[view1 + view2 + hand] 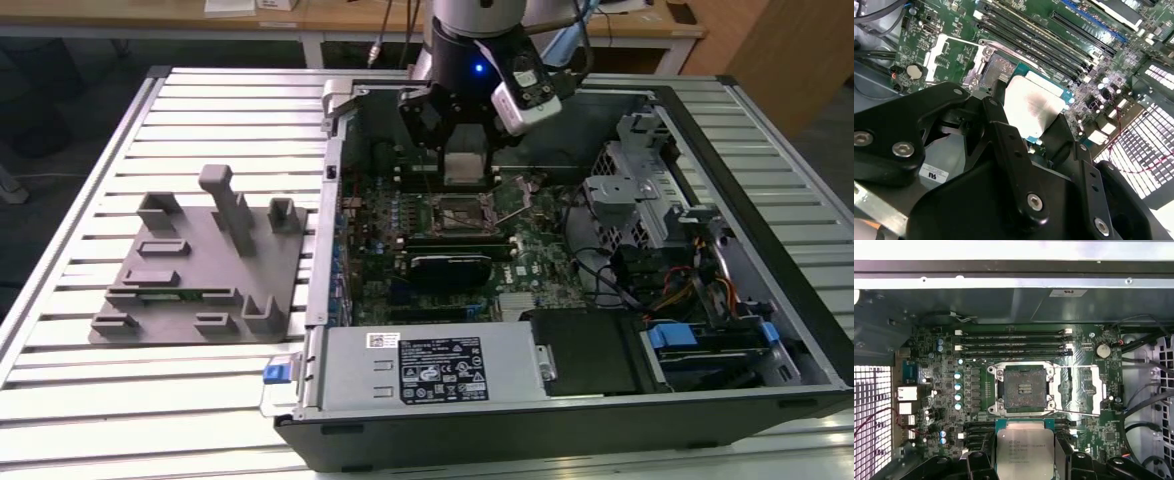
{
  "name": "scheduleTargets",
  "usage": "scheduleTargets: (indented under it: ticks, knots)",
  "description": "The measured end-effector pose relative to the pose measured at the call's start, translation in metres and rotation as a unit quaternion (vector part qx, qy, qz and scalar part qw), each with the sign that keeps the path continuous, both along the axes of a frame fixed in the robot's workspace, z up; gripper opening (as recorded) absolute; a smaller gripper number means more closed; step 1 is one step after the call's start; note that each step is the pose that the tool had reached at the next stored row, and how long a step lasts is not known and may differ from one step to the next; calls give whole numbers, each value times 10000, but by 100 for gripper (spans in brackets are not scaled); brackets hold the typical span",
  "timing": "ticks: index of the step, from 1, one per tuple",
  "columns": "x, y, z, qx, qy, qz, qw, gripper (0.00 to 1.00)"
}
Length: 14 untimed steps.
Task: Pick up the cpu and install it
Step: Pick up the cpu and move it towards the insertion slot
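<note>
Cpu (1025, 446), silvery face up, sits clamped flat between the pincer's (463, 165) two black fingers (1058, 134), held above the motherboard (929, 390) inside the open computer case (561, 430). Empty socket (1025, 388), latch frame (1079, 390) swung open, lies close by, edges roughly square with the chip's; whether directly underneath, I cannot tell.

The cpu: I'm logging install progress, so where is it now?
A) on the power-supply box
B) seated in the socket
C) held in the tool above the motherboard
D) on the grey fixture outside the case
C: the cpu is gripped in the tool above the motherboard, and the socket lies open and bare.
</note>
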<state>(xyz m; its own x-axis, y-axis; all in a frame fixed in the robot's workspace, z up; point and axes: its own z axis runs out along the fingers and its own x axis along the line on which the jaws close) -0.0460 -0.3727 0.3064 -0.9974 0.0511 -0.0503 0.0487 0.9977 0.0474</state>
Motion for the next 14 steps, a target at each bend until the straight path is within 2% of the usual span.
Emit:
scheduleTargets:
  ticks: [7, 14]
  knots:
    - [19, 28, -105, -1, 27, 0, 10000, 55]
    - [25, 119, -170, 0, 28, 34, 10000, 55]
